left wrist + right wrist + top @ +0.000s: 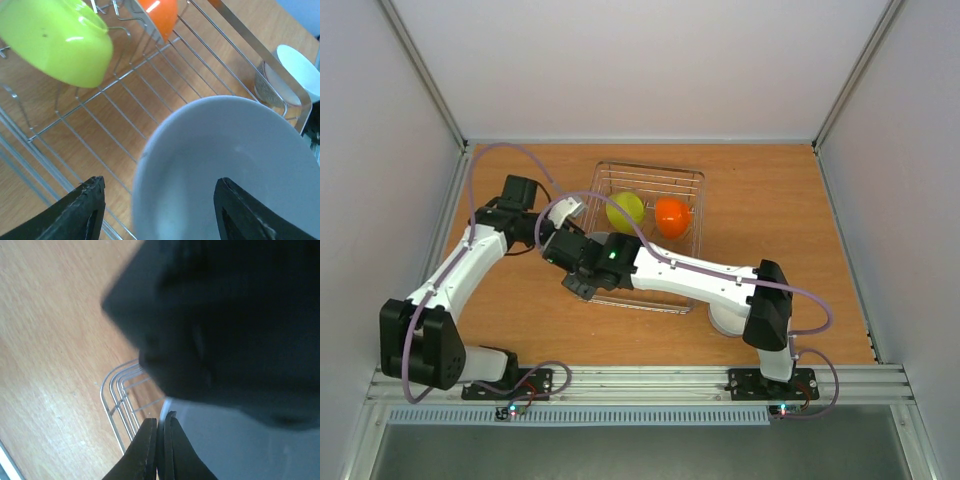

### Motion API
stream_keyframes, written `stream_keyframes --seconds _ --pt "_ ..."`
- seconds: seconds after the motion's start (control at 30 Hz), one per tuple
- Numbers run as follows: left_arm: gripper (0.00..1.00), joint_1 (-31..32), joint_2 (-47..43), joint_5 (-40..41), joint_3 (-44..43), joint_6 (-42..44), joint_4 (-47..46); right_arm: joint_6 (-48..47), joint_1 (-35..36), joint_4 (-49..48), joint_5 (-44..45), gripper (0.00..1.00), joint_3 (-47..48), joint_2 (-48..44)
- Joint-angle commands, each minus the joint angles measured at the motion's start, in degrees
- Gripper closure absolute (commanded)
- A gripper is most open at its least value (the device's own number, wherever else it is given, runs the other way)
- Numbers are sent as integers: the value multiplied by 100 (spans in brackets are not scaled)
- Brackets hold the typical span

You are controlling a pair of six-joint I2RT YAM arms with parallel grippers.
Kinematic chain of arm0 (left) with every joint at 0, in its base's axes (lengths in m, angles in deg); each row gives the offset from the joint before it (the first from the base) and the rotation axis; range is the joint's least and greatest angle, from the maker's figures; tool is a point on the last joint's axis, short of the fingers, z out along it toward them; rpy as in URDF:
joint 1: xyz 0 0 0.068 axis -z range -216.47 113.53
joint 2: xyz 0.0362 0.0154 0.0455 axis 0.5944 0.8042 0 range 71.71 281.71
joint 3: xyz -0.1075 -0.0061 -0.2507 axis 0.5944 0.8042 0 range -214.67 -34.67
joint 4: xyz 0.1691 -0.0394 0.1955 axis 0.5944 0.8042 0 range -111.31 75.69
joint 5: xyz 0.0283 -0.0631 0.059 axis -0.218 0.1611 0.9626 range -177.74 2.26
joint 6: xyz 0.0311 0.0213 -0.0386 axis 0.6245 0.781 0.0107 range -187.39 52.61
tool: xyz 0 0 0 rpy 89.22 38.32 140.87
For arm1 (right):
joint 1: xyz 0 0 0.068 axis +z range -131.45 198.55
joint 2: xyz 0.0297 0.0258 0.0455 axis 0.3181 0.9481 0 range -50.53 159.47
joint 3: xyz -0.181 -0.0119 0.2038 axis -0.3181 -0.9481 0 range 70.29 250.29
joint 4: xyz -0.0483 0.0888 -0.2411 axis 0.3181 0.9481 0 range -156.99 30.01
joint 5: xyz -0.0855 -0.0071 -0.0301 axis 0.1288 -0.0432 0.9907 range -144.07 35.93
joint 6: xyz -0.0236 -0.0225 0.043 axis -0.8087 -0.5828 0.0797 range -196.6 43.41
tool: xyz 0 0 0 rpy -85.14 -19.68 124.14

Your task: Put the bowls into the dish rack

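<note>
Half done: the lime-yellow bowl [625, 210] and orange bowl [671, 216] sit in the dish rack [650, 166]. My right end effector [161, 420] seems to pinch the pale grey bowl [225, 170] by its rim at the rack's left edge. My left end effector [160, 182] is spread open around it. A white bowl [300, 70] waits on the surface [770, 200].

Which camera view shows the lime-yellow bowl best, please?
Top external: the lime-yellow bowl shows whole, in the dish rack beside the orange bowl. The left wrist view shows it close, but the frame edge cuts it. The right wrist view does not show it.
</note>
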Motion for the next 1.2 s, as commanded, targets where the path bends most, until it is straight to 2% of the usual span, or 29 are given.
stream_keyframes --seconds 0.0,0.13,0.2,0.3,0.33,0.37,0.4,0.57,0.63,0.73,0.8,0.87,1.03,1.17 --pt "43 262 60 158 -140 154 164 -239 87 -258 379 99 324 93" --pt "48 283 120 284 -140 130 135 -291 204 -241 788 99 331 80" --pt "55 294 149 305 -148 128 128 -296 241 -226 863 99 346 71" --pt "77 304 184 333 -162 120 132 -306 291 -194 1048 99 372 98" --pt "89 309 189 342 -166 111 125 -310 307 -185 1102 99 375 104" --pt "97 311 195 361 -167 97 117 -312 318 -175 1127 99 375 107" --pt "99 305 189 386 -167 94 101 -311 327 -175 1153 99 368 114" --pt "100 320 174 400 -149 78 70 -228 358 -194 1180 96 304 87" --pt "100 318 143 416 -129 75 38 -163 354 -270 1208 86 196 11" --pt "99 318 75 483 -68 45 -68 -43 366 -509 1190 59 -123 -246" --pt "100 319 14 590 -9 -5 -199 66 380 -738 1163 48 -436 -527" --pt "99 320 -20 723 29 -66 -321 177 400 -1009 1082 43 -756 -902" --pt "100 304 -58 846 71 -182 -454 558 424 -1541 1037 39 -1659 -1846" --pt "100 287 -83 751 96 -173 -469 930 408 -2149 1117 26 -2602 -2775"
